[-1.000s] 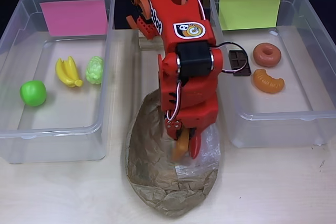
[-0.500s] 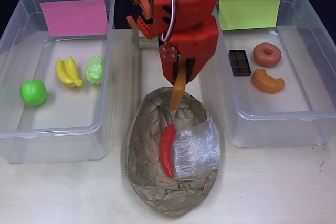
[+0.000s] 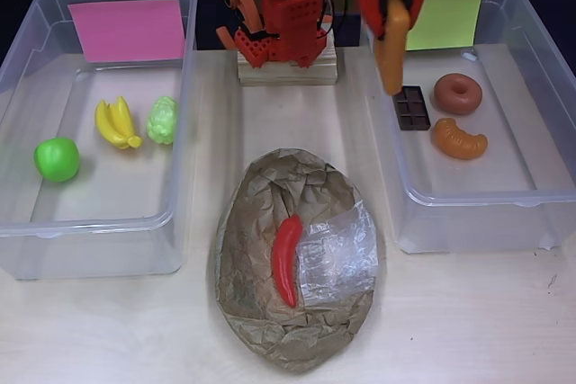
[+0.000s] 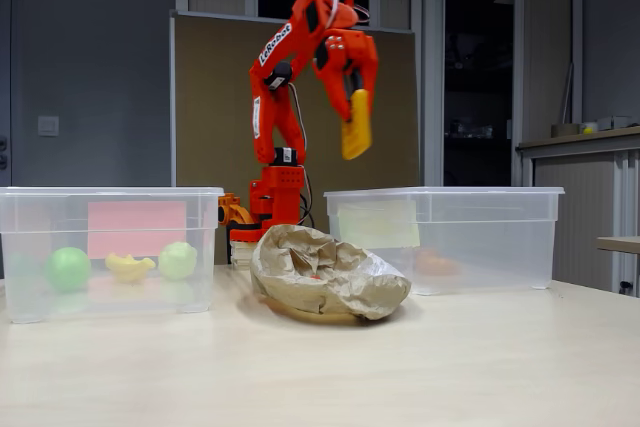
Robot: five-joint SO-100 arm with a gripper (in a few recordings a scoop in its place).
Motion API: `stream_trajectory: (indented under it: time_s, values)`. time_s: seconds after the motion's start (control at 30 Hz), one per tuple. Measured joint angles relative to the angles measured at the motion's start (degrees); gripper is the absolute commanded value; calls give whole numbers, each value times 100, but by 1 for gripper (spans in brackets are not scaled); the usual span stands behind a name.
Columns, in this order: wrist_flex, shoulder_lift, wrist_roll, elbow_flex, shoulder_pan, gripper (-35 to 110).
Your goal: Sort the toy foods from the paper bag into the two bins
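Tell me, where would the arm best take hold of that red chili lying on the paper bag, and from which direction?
Probably across the middle of the red chili, coming straight down from above. It lies flat and lengthwise on the paper bag, long and thin, so fingers closing across its narrow width should fit. Its tapered lower tip looks likelier to slip, and the clear window patch crowds its right side in the overhead view.

My gripper (image 4: 356,122) grips the orange waffle (image 4: 356,127) high above the right bin
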Motion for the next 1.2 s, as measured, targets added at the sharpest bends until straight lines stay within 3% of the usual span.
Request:
stream_trajectory:
  time_s: [0.27,0.43,0.7,0.97,1.2]
  values:
    - [-984,-984,2417,105,-1907,0]
    - [-1960,-1723,3498,694,-2259,0]
    - [-3595,-2408,3665,2320,-1758,0]
    - [-3999,-2637,3445,3050,-1521,0]
    - [-4535,-2725,4017,3366,-1740,3]
